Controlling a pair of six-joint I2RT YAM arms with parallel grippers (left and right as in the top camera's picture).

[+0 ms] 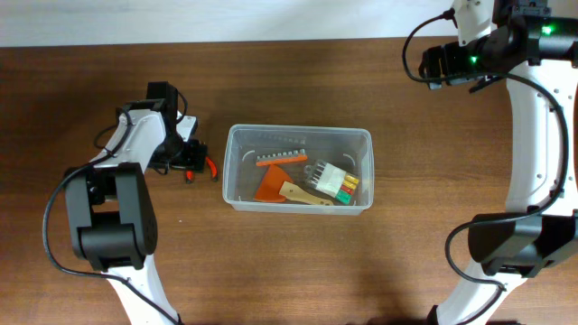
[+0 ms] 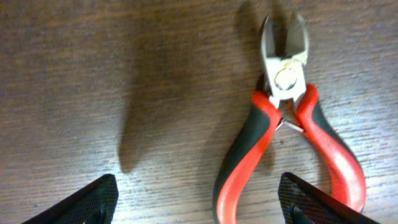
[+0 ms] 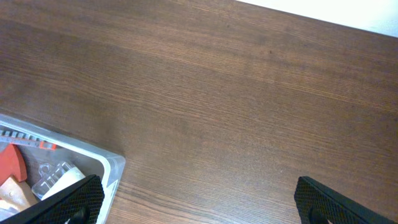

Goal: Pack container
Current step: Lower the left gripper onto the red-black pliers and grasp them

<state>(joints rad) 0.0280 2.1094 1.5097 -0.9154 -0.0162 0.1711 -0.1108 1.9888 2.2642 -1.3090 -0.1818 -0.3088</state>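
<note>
— Left of the container [image 1: 229, 171], the left gripper [image 2: 202, 202] hangs over the red-handled cutters [image 2: 283, 93], jaws spread wide, nothing held.
— Centre it first, I'd say: the handles [image 2: 336, 168] sit off toward one finger [image 2: 311, 199]. Close across both handles, near the pivot.
— And the right gripper [image 3: 202, 202]?
— Beyond the container's right rear corner, jaws fully apart, empty. Keep it clear.

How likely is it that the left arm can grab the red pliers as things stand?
Probably yes. The left gripper hovers just above the pliers with its jaws wide open. The pliers lie flat on the table, outside the container, and nothing covers them.
</note>
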